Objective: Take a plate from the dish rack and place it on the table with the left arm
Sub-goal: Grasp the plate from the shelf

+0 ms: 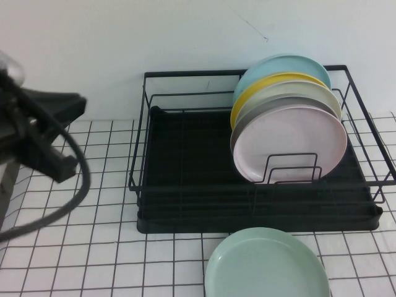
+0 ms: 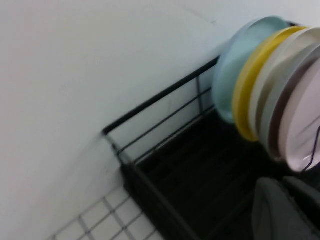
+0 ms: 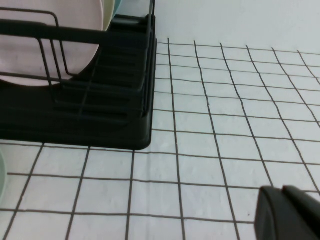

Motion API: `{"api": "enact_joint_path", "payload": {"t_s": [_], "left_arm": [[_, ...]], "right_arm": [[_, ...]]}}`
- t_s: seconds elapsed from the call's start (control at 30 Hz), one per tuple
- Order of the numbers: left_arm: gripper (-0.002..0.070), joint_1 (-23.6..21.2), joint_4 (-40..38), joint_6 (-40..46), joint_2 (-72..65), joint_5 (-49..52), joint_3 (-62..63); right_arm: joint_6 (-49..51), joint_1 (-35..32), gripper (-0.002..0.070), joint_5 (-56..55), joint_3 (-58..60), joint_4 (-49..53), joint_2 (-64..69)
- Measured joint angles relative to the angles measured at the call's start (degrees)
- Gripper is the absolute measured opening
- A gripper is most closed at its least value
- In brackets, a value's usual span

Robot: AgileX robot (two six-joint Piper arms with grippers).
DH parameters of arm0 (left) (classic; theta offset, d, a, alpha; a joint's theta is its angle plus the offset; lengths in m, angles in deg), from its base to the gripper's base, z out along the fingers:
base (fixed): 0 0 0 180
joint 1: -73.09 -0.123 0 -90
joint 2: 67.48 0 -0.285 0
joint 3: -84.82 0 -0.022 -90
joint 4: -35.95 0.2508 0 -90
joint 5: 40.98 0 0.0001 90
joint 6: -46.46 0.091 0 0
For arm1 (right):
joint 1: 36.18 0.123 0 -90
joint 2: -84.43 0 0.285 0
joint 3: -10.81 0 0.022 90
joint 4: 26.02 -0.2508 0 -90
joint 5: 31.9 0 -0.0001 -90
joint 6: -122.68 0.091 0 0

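The high view shows the mint-green plate (image 1: 267, 265) lying flat on the bench (image 1: 93, 247) in front of the dish rack (image 1: 185, 167). The left arm (image 1: 37, 142) hangs left of the rack, its left gripper (image 2: 287, 210) clenched and empty. The right gripper (image 3: 290, 212) sits low over the bench; it is closed and empty. The pink plate (image 1: 291, 145) stands frontmost in the rack's stack
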Motion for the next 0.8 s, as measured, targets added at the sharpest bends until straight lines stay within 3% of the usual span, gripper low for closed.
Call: {"api": "enact_joint_path", "payload": {"t_s": [0.1,0.17,0.37,0.53,0.67,0.8], "left_arm": [[-0.0004,0.3,-16.0,18.0,-7.3,3.1,3.0],[-0.0004,1.7,-21.3,24.1,-12.3,3.0,5.4],[-0.0004,11.4,-24.4,34.9,-23.7,-3.4,12.1],[0.0008,18.1,-25.9,37.3,-32.7,-5.3,17.6],[0.0099,21.7,-26.3,38.1,-38.8,-5.6,21.2],[0.026,24.1,-26.3,41.1,-44.3,-5.7,24.6]], "right_arm": [[0.0,0.0,-0.0003,0.0,0.0,0.0,0.0],[0.0,0.0,-0.0003,0.0,0.0,0.0,0.0],[0.0,0.0,-0.0003,0.0,0.0,0.0,0.0],[0.0,0.0,-0.0003,0.0,0.0,0.0,0.0],[0.0,0.0,-0.0003,0.0,0.0,0.0,0.0],[0.0,0.0,-0.0003,0.0,0.0,0.0,0.0]]}}
